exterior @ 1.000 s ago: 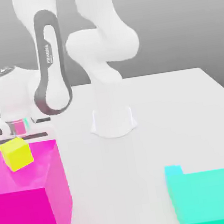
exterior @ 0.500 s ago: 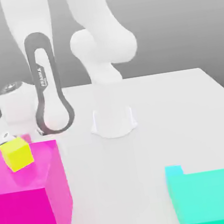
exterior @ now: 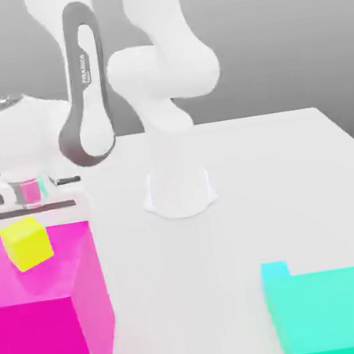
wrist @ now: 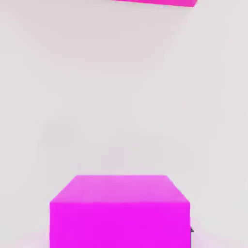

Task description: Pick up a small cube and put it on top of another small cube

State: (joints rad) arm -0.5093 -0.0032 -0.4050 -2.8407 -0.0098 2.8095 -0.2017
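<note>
In the exterior view my gripper (exterior: 29, 194) hangs at the exterior view's left, just behind the huge magenta block (exterior: 45, 312). It is shut on the small pink cube (exterior: 28, 189), which shows between the fingers, lifted off the table. The hand view shows the same cube (wrist: 118, 210) close up, with white table below it and an edge of the huge magenta block (wrist: 155, 2) beyond. A small yellow cube (exterior: 25, 243) rests on the big block's top, a little in front of and below the gripper.
A large teal block (exterior: 332, 313) with a small teal cube (exterior: 275, 270) against its far corner lies at the exterior view's lower right. The arm's white base (exterior: 179, 192) stands mid-table. Bare white table (exterior: 292, 179) lies between them.
The gripper dropped down around the small pink cube, went from open to shut on it, and has since risen with the cube. The yellow cube and the blocks have not moved.
</note>
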